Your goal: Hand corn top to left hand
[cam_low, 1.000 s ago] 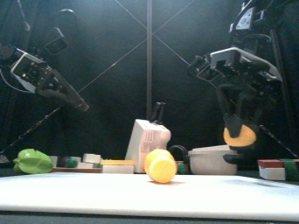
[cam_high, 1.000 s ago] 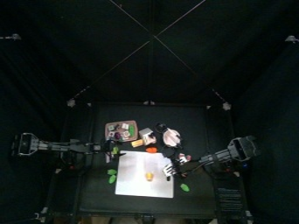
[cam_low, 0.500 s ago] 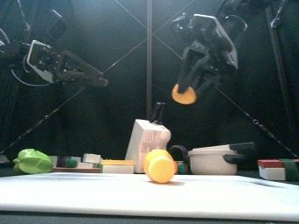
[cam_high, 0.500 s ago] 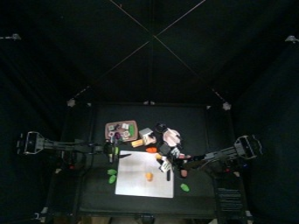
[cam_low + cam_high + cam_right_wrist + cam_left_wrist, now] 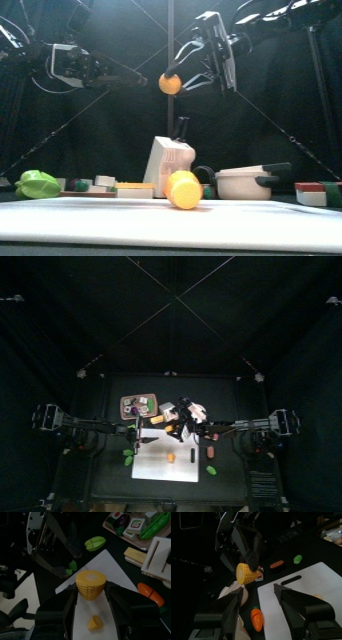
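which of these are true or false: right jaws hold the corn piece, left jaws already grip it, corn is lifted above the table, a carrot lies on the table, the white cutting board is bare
1. The right gripper holds the yellow corn piece. True.
2. The left gripper already grips the corn. False: its jaws stand open, short of the corn.
3. The corn is lifted above the table. True, well above it in the front view.
4. An orange carrot lies on the table. True.
5. The white cutting board is bare. False: a yellow rounded piece sits on it.

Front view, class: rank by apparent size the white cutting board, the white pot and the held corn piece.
1. Cutting board, though nearest the camera.
2. Pot.
3. Corn piece, held high in the right gripper.
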You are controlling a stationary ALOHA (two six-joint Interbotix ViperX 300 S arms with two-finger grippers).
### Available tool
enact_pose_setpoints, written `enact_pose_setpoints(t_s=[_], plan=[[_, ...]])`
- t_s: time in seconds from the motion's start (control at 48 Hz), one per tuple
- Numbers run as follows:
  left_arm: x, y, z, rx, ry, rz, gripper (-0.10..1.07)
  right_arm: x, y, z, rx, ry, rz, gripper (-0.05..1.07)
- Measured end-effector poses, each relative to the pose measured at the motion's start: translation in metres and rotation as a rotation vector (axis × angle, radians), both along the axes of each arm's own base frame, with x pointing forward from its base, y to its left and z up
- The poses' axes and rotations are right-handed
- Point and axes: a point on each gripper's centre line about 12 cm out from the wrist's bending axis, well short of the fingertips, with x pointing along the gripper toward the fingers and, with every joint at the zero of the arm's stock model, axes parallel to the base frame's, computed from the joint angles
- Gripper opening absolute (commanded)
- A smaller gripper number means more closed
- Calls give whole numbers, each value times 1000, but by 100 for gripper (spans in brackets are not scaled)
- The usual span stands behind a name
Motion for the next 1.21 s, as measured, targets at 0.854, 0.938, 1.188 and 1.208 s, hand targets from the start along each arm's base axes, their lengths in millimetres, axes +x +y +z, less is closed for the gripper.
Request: enact_pose_setpoints(t_s=[0.854, 0.938, 1.188, 1.208], plan=[[34, 9, -5, 195, -115, 166, 103, 5, -11, 4, 1, -27, -14, 63], [38, 9, -6, 194, -118, 167, 103, 7, -12, 5, -1, -30, -15, 63], [44, 7, -10, 195, -112, 161, 103, 9, -15, 6, -2, -32, -20, 63], [44, 7, -10, 197, -113, 161, 103, 9, -15, 6, -3, -32, -19, 63]])
